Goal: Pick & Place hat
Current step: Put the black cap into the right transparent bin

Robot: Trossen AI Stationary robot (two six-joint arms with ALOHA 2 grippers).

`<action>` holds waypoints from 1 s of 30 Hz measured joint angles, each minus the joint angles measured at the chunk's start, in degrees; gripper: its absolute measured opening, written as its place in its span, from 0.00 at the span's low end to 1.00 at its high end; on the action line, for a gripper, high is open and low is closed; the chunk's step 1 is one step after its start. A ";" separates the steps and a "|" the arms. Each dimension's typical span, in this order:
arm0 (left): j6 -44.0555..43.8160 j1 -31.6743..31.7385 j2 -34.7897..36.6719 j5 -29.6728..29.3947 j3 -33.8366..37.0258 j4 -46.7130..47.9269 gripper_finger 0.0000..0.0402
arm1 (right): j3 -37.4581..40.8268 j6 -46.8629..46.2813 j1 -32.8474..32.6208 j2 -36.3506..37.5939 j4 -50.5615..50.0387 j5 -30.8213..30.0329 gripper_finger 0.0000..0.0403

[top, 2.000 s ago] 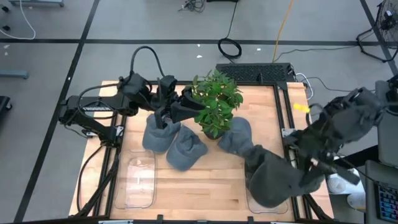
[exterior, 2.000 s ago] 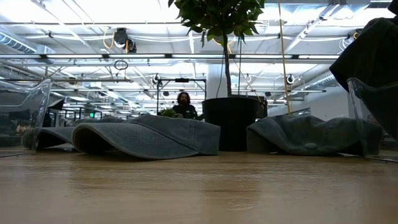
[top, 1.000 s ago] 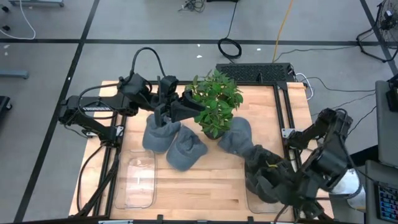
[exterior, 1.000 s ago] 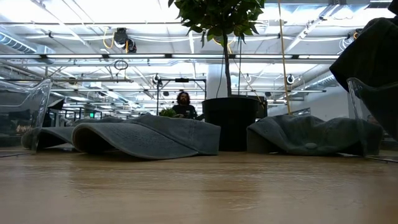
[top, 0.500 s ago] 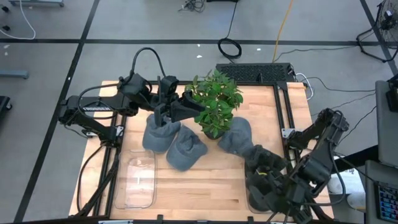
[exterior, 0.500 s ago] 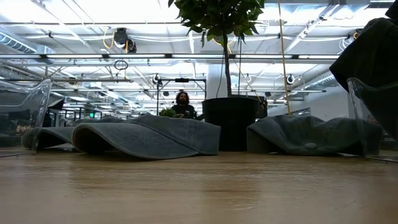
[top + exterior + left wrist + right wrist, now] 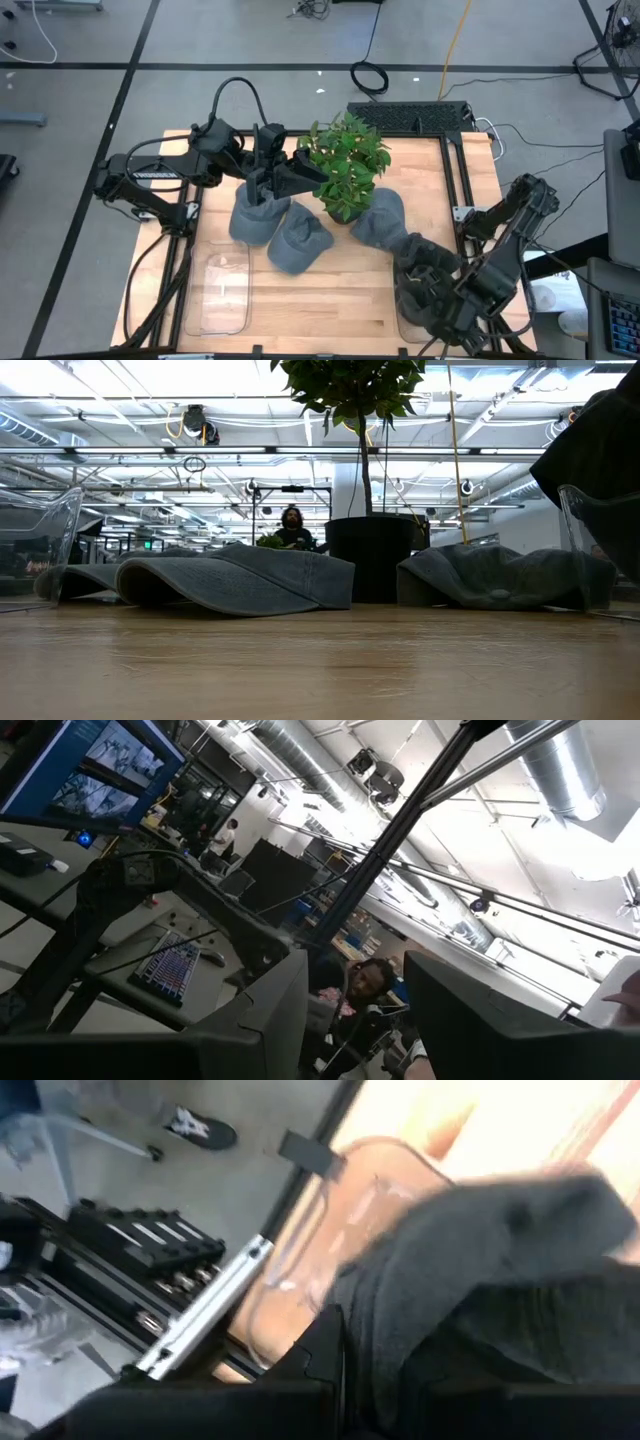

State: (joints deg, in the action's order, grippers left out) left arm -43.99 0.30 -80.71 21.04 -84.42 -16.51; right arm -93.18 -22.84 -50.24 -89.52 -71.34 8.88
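Observation:
Three grey hats lie on the wooden table: one (image 7: 255, 215) under my left arm, one (image 7: 298, 242) beside it and one (image 7: 380, 218) to the right of the potted plant (image 7: 347, 165). A darker fourth hat (image 7: 425, 285) hangs over the clear bin (image 7: 405, 325) at the near right, with my right gripper (image 7: 450, 300) shut on it. The low view shows this hat (image 7: 600, 450) at the top right, above that bin (image 7: 590, 550). My left gripper (image 7: 310, 172) stands raised beside the plant, open with nothing between its fingers (image 7: 270, 1010). My right gripper pinches a fold of the dark hat's cloth (image 7: 375, 1350) between its two fingers. It comes from above, slanting steeply down. The hat hangs below the fingers, bunched and slack, over the clear bin's near right corner (image 7: 300, 1270). Whether it touches the bin cannot be told.
A second clear bin (image 7: 222, 290) lies at the near left of the table. The plant's pot (image 7: 375, 555) stands mid-table between the hats. A black frame borders the table on both sides (image 7: 465, 215). A person (image 7: 292, 525) sits in the room beyond.
My right arm has sunk toward the near right bin and drawn a little toward the table's near edge, carrying the dark hat down with it. The gripper stays shut on the hat. The other hats lie as before.

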 joint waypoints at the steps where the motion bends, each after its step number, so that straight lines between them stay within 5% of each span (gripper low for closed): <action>1: -0.01 0.00 0.00 0.00 0.00 0.00 0.44 | 0.91 0.18 0.04 0.00 -0.02 0.01 0.06; 16: 0.02 0.00 0.00 0.09 0.00 0.00 0.44 | 4.84 -3.47 2.13 3.11 0.67 0.29 0.15; 25: 0.02 0.00 0.00 2.75 0.01 0.00 0.44 | 4.80 -5.56 2.70 14.35 9.84 4.62 0.33; 30: 0.04 -0.04 0.00 2.75 0.02 0.00 0.44 | 4.71 -9.18 1.24 15.99 19.37 3.16 0.31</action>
State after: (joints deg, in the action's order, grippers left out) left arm -43.94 0.25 -80.71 23.79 -84.40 -16.51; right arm -88.47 -32.02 -49.00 -73.52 -51.97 12.05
